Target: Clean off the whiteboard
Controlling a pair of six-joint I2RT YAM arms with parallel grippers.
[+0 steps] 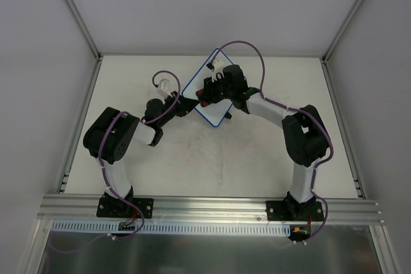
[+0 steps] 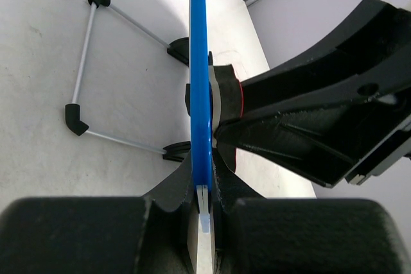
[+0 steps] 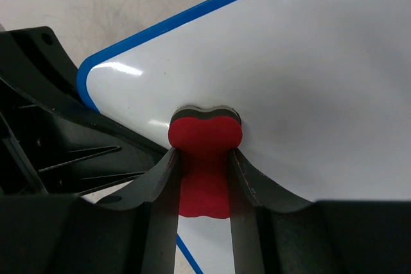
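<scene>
The whiteboard (image 1: pixel 194 86) sat toward the far middle of the surface (image 1: pixel 225 165), turned cornerwise to the arm bases, so it read as a diamond from above. Its long axis could not be told, because the right arm (image 1: pixel 305 136) covered its right half. A wire stand (image 2: pixel 83 68) showed behind it. The board lay between the two arms and both reached it. The left jaws were clenched on the blue rim (image 2: pixel 199 62) at the board's left corner, steadying it. The right jaws were closed around the red eraser (image 3: pixel 205 136), whose felt end pressed flat against the white face (image 3: pixel 308 81). No writing showed on the visible face, so any wiping probably had to run across that face.
</scene>
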